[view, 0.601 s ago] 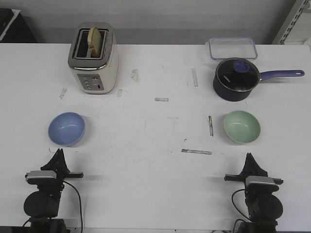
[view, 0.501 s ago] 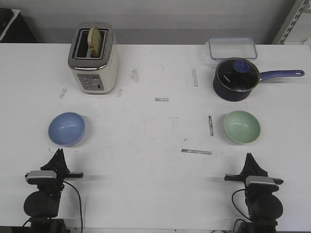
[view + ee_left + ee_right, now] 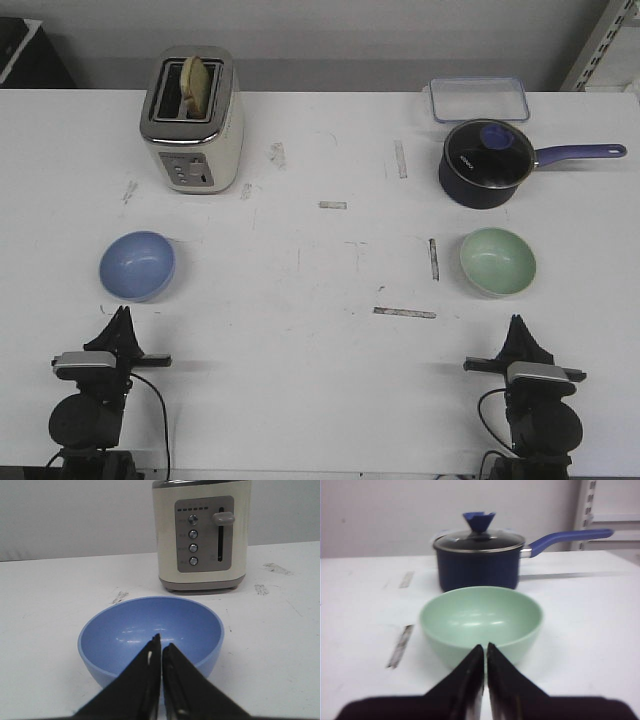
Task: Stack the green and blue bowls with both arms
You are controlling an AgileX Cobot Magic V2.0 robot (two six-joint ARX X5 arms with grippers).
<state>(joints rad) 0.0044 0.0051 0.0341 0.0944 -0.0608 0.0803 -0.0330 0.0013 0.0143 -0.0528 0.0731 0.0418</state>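
The light blue bowl (image 3: 137,265) sits upright on the white table at the left; it also shows in the left wrist view (image 3: 150,635). The pale green bowl (image 3: 498,262) sits upright at the right; it also shows in the right wrist view (image 3: 481,620). The two bowls are far apart. My left gripper (image 3: 121,316) is shut and empty, just in front of the blue bowl (image 3: 161,646). My right gripper (image 3: 516,324) is shut and empty, just in front of the green bowl (image 3: 485,647).
A cream toaster (image 3: 192,120) with a slice in it stands at the back left, behind the blue bowl. A dark navy saucepan (image 3: 487,163) with lid and long handle stands behind the green bowl. A clear lidded container (image 3: 479,99) is behind it. Tape marks dot the table.
The right arm has barely moved. The bowls and the left arm have not moved.
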